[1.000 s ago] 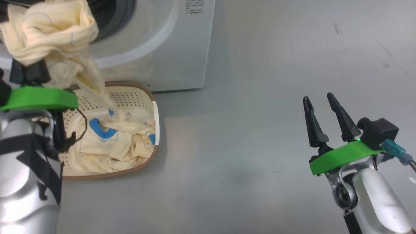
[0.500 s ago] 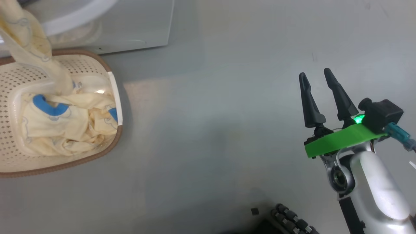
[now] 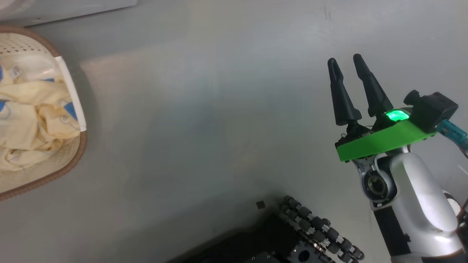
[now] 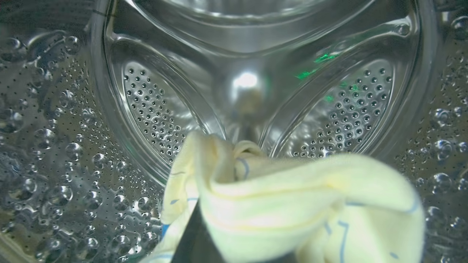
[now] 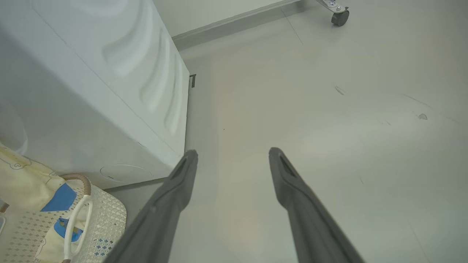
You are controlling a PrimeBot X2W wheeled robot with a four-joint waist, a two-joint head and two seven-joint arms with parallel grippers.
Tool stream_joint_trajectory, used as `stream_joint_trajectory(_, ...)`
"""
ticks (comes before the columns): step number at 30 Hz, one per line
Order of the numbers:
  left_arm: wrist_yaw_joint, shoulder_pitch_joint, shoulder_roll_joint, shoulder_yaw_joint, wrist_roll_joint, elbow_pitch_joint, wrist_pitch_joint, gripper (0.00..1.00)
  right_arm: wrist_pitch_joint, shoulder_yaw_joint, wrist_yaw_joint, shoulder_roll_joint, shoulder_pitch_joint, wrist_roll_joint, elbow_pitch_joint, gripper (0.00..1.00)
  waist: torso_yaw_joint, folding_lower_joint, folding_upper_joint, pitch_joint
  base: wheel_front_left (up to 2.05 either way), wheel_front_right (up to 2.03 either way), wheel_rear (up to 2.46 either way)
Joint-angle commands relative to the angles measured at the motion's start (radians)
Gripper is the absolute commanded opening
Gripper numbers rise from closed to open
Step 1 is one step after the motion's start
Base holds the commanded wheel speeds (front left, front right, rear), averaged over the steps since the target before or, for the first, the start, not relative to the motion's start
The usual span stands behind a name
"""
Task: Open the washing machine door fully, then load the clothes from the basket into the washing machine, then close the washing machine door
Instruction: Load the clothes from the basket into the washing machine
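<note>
Inside the washing machine's steel drum (image 4: 146, 109), the left wrist view shows a pale yellow piece of the clothes (image 4: 292, 204) bunched over my left gripper, which is shut on it. One dark finger (image 4: 192, 241) peeks out beneath the fabric. More clothes (image 3: 33, 120) lie in the cream basket (image 3: 78, 146) at the head view's left edge, below the washing machine (image 3: 65, 7). My right gripper (image 3: 344, 59) hangs open over bare floor, far right of the basket. The washing machine door is out of view.
The right wrist view looks between my open right gripper (image 5: 233, 153) along the machine's white side (image 5: 91, 91), with the basket (image 5: 106, 215) at lower left. A caster wheel (image 5: 339, 16) stands far off. My dark wheeled base (image 3: 292, 241) fills the lower head view.
The head camera has swung right and down, so the basket and machine slid toward the view's left edge. The left arm and its lifted cloth have left the head view. The right gripper stays open.
</note>
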Motion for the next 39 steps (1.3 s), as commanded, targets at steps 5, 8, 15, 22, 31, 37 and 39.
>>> stream_joint_trajectory(5, -0.006, -0.129, 0.096, -0.042, 0.026, 0.031, 0.005, 0.00, -0.009, 0.027, -0.003, -0.004, 0.000, 0.037, -0.022, 1.00, -0.050, -0.0003, 0.0001, 0.040, 0.00, 0.00, 0.00)
stream_joint_trajectory(8, -0.006, -0.158, 0.107, -0.066, 0.039, 0.083, 0.000, 0.00, -0.009, 0.037, -0.003, -0.004, -0.003, 0.043, -0.023, 1.00, -0.059, -0.0003, 0.0001, 0.044, 0.00, 0.00, 0.00)
stream_joint_trajectory(15, -0.006, -0.181, 0.110, -0.089, 0.026, 0.195, -0.048, 0.00, -0.009, 0.036, -0.003, -0.004, -0.010, 0.041, -0.021, 1.00, -0.059, -0.0003, 0.0001, 0.047, 0.00, 0.00, 0.00)
stream_joint_trajectory(22, -0.006, -0.178, 0.088, -0.112, -0.004, 0.261, -0.070, 0.87, -0.009, 0.032, -0.003, -0.004, -0.013, 0.031, -0.022, 1.00, -0.041, -0.0003, 0.0001, 0.040, 0.00, 0.00, 0.00)
stream_joint_trajectory(31, -0.006, -0.135, 0.059, -0.147, -0.046, 0.321, -0.109, 1.00, -0.009, 0.002, -0.003, -0.004, -0.018, -0.009, -0.021, 1.00, 0.003, -0.0003, 0.0001, 0.002, 0.00, 0.00, 0.00)
stream_joint_trajectory(37, -0.006, -0.052, 0.023, -0.185, -0.098, 0.319, -0.128, 1.00, -0.009, -0.030, -0.003, -0.004, -0.007, -0.053, -0.019, 1.00, 0.046, -0.0003, 0.0001, -0.049, 0.00, 0.00, 0.00)
stream_joint_trajectory(39, -0.006, -0.013, 0.013, -0.200, -0.114, 0.315, -0.132, 1.00, -0.009, -0.042, -0.003, -0.004, -0.003, -0.068, -0.021, 1.00, 0.062, -0.0003, 0.0001, -0.071, 0.00, 0.00, 0.00)
